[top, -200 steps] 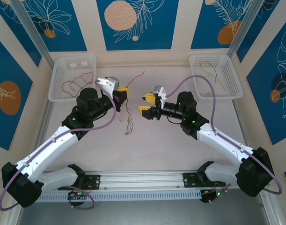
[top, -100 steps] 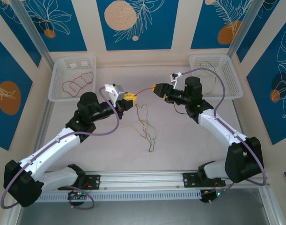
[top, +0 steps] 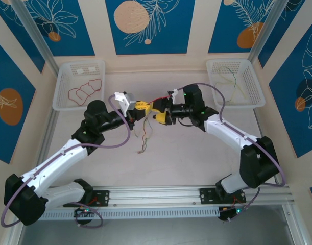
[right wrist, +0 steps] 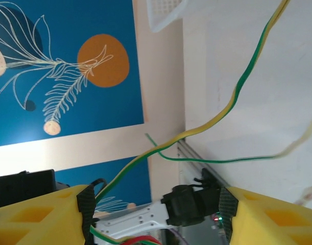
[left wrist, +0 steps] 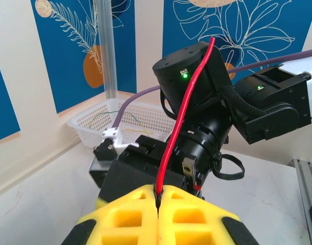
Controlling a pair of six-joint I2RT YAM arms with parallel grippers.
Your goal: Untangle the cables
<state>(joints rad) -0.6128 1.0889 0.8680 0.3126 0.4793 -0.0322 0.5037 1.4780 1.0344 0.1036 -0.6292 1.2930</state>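
While the left gripper point(left wrist: 158, 203) is clamped tight on the red cable point(left wrist: 185, 109), yellow fingers point(left wrist: 125, 217) pressed flat together with the wire running up out of the seam, the right gripper point(right wrist: 156, 217) is standing wide, so nothing's pinched on that side. A green-and-yellow cable point(right wrist: 236, 89) just runs loose through the gap between its pads point(right wrist: 38, 214), and a thin green cable point(right wrist: 217, 161) crosses under it. From the top camera both grippers sit nearly nose to nose over the middle of the desk point(top: 171, 163). The rest of the cables point(top: 145, 133) dangle from between them in a loose bunch, low end near the desk, can't tell if it touches. The left basket point(top: 58, 97) at the far left corner has a looped red wire point(top: 87, 89) lying in it. The right basket point(top: 253, 87) at the far right holds some pale yellow and green wires point(top: 230, 76).
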